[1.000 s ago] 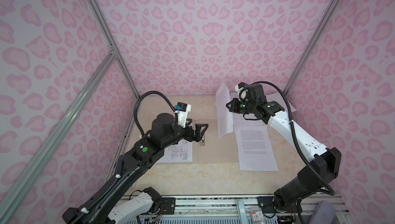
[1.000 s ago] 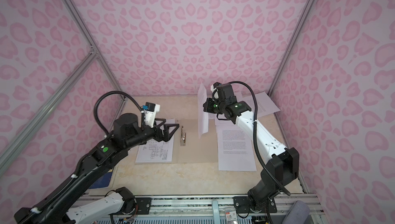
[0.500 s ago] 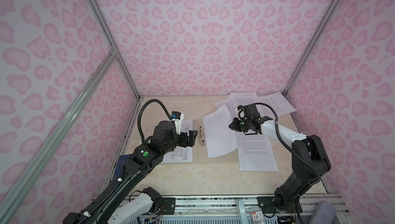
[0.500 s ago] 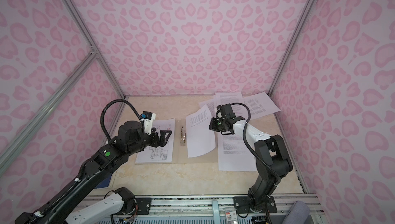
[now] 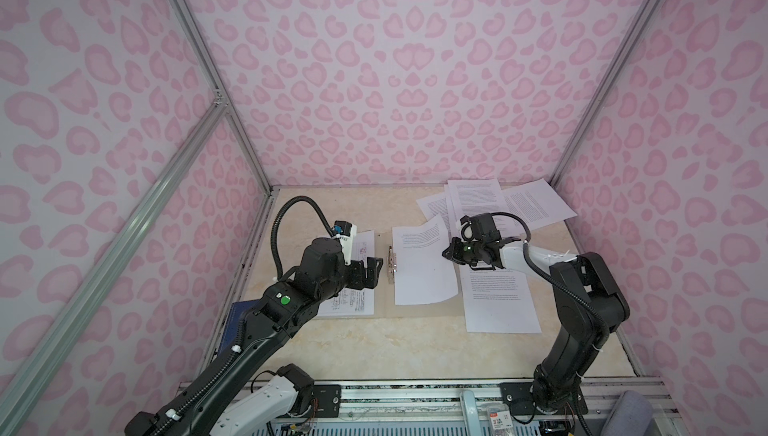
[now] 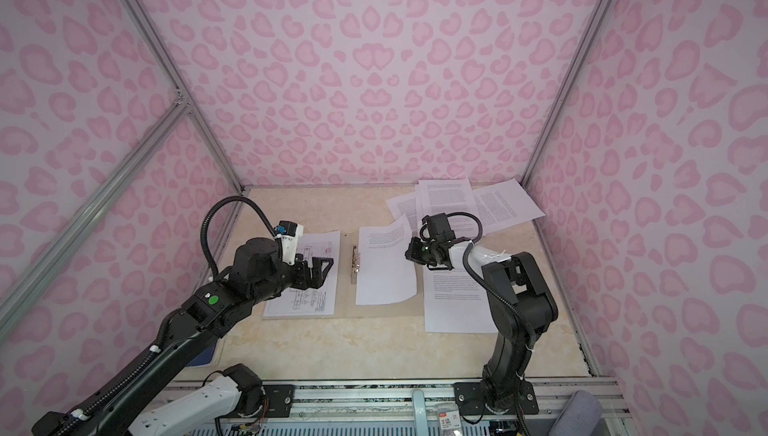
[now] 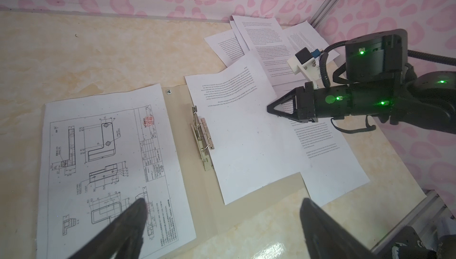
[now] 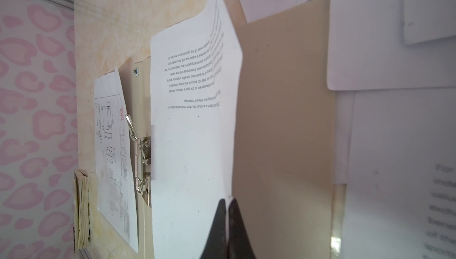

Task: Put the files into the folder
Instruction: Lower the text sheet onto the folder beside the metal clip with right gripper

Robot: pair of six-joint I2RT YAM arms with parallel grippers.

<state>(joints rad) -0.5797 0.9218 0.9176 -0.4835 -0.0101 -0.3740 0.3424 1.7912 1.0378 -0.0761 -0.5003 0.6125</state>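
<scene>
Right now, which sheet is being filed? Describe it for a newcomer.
Find the open, flat grey-beige folder with a metal clip at its spine. On the leaf right of the clip lies a white paper sheet with few printed lines. Unlike the line-drawing sheet on the other leaf, its right edge curls up into the shut right gripper.

We see thin, matt white paper in the line-drawing sheet and the printed text sheet. The folder looks like smooth, matt beige card with a shiny metal clip. The tabletop reads to us as smooth and marble-patterned with a faint sheen, the walls as matt printed panels and the frame strut as brushed pale metal. On the left gripper and right gripper we find matt black fingers, seemingly plastic, besides a ribbed black cable hose and a white plastic camera mount.
</scene>
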